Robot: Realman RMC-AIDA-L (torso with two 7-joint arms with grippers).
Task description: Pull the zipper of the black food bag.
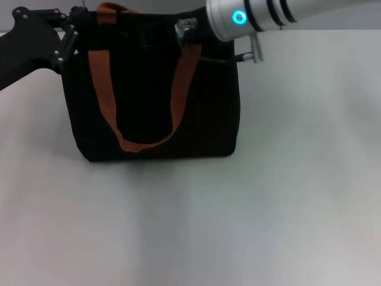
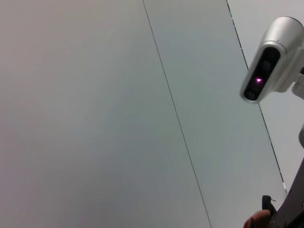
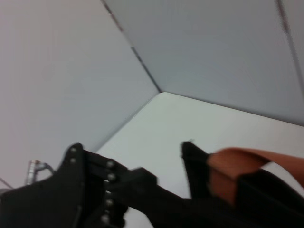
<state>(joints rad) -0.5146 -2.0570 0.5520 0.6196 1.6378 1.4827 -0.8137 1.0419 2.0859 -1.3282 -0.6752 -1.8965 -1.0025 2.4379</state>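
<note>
The white tabletop (image 1: 286,196) carries the black food bag (image 1: 152,101), which stands upright toward its far side with a rust-brown strap handle (image 1: 143,95) draped down its front. My left gripper (image 1: 70,30) sits at the bag's top left corner; my right gripper (image 1: 186,27) is at the top rim near the middle. The left one is closed; I cannot tell whether the right one is, and the zipper is not discernible.

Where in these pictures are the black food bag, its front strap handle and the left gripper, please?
black food bag (image 1: 208,113): head view, front panel.
front strap handle (image 1: 102,98): head view, left run of webbing.
left gripper (image 1: 70,28): head view, at the bag's top left corner.
</note>
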